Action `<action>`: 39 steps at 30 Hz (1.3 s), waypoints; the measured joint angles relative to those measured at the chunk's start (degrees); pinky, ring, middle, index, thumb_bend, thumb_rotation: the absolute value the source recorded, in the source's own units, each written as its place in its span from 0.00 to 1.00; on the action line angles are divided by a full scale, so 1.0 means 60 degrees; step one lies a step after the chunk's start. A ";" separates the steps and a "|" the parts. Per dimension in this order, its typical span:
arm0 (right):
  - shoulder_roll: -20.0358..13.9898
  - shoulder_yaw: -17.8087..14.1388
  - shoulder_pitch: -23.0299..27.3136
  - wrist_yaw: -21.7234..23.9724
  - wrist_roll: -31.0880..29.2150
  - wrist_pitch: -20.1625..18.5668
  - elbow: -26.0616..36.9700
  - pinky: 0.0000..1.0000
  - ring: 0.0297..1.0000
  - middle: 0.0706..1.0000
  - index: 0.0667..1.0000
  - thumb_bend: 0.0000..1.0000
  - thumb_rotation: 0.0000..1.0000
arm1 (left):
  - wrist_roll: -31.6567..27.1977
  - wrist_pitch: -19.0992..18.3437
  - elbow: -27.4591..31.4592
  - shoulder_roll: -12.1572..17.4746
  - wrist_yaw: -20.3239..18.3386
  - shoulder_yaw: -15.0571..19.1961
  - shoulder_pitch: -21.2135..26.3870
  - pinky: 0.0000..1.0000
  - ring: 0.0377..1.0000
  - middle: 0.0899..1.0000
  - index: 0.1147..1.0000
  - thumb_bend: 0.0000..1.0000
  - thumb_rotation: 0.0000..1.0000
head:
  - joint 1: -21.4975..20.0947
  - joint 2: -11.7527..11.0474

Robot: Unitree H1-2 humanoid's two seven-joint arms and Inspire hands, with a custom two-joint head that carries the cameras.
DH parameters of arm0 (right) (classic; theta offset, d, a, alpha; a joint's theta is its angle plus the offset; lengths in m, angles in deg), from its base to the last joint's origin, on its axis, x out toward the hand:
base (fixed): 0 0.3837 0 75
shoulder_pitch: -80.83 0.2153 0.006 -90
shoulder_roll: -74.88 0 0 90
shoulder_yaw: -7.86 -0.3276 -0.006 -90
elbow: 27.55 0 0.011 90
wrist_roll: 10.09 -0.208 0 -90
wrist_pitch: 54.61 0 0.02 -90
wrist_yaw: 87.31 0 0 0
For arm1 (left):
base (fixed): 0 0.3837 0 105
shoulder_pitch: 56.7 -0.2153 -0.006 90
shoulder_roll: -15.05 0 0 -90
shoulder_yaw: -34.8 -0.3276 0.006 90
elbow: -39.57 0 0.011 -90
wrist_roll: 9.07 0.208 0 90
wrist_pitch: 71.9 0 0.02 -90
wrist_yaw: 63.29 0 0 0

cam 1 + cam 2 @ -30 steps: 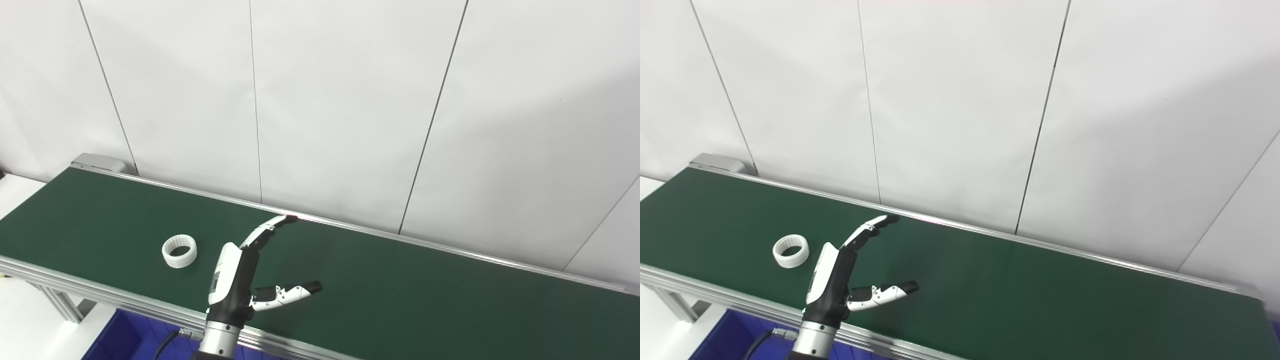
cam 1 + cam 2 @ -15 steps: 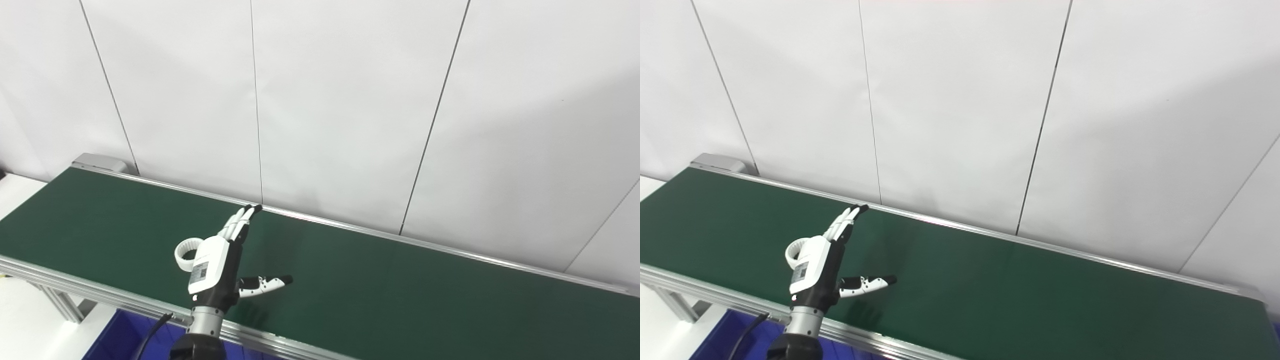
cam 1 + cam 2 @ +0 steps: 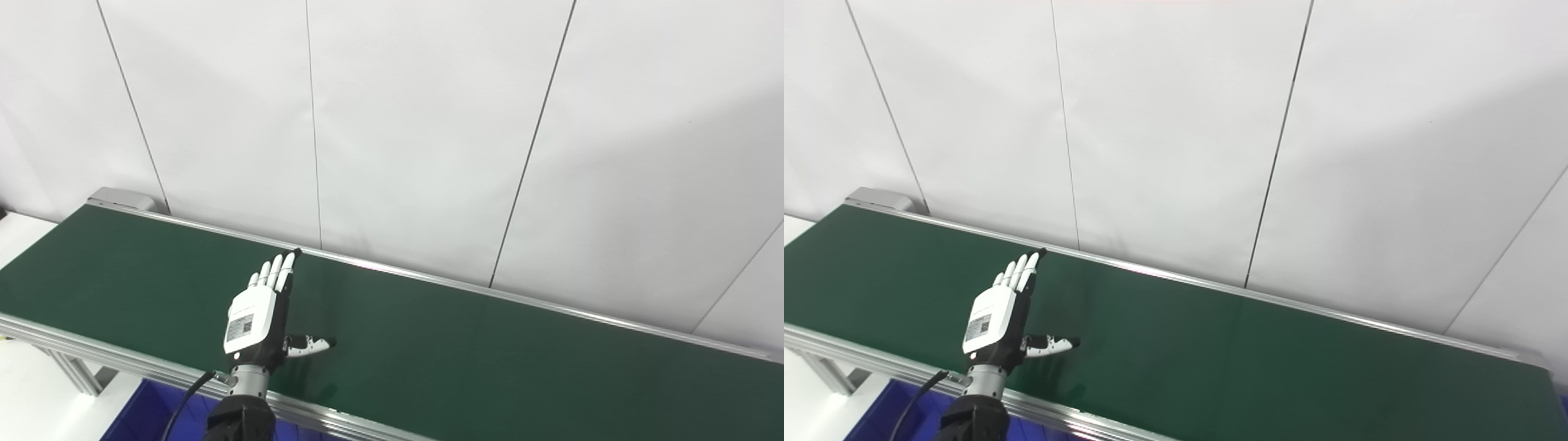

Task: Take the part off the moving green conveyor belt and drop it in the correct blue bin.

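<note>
Left eye view shows the left hand over the green conveyor belt near its front edge, fingers spread, holding nothing. No part shows; it may sit hidden behind the hand, so handling and grasp point cannot be judged.

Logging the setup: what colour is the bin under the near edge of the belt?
Blue. The bin shows best in the left eye view, at the bottom left.

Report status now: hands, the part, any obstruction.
Left hand open, fingers spread above the green belt. Right hand not in view. Part not visible, may be hidden under the hand. Nothing else on belt.
</note>
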 measured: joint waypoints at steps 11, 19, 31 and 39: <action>0.0003 0.0008 -0.0028 0.0005 -0.0027 0.0002 0.0042 0.66 0.79 0.82 0.84 0.96 0.22 | -0.0003 -0.0341 -0.0759 0.0326 0.0409 -0.0179 0.0363 1.00 1.00 1.00 0.96 0.81 0.06 | -0.0015 0.0044; -0.0001 0.0010 -0.0039 0.0002 -0.0014 0.0002 0.0053 0.65 0.79 0.82 0.84 0.97 0.24 | -0.0114 -0.0379 -0.1484 0.0557 0.0819 -0.0229 0.0464 1.00 1.00 1.00 0.95 0.80 0.04 | 0.0000 0.0059; 0.0001 0.0013 -0.0105 -0.0021 -0.0006 0.0017 0.0083 0.65 0.79 0.82 0.84 0.96 0.24 | -0.0295 -0.0392 -0.2646 0.0769 0.1224 -0.0443 0.0920 0.93 0.96 0.98 0.93 0.75 0.00 | -0.0029 0.0088; 0.0001 0.0013 -0.0175 -0.0020 -0.0019 0.0023 0.0194 0.65 0.79 0.82 0.84 0.96 0.24 | -0.1107 0.0473 -0.3564 0.0745 0.1761 -0.0538 0.1236 0.61 0.67 0.78 0.78 0.60 0.00 | -0.0044 0.0146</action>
